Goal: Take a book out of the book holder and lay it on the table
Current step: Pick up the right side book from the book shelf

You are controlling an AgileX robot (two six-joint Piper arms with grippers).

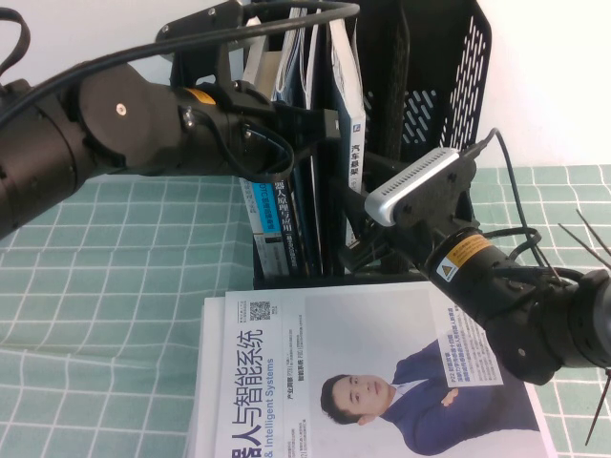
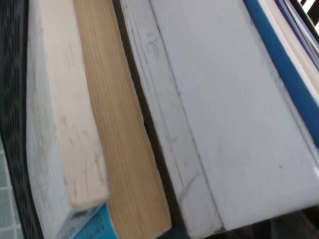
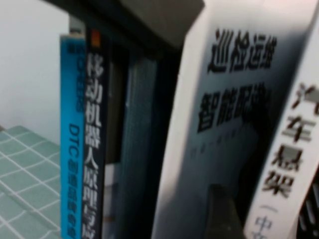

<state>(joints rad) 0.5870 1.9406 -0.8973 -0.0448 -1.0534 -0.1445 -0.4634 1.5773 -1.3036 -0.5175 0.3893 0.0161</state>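
A black mesh book holder (image 1: 449,67) stands at the back middle with several upright books (image 1: 348,105). My left gripper (image 1: 320,124) reaches in from the left and is pressed against the upper part of the books. Its wrist view shows only their top edges close up: a wide white one (image 2: 234,114) and a tan one (image 2: 119,129). My right gripper (image 1: 361,250) is at the right side of the holder, facing the spines at the books' mid-height. Its wrist view shows a white book (image 3: 224,99) beside a narrower white spine (image 3: 284,164).
A large magazine (image 1: 363,382) with a man's portrait lies flat on the green checked tablecloth (image 1: 115,286) in front of the holder. A blue and black spine (image 3: 82,139) stands at the holder's left side. The holder's right compartment is open.
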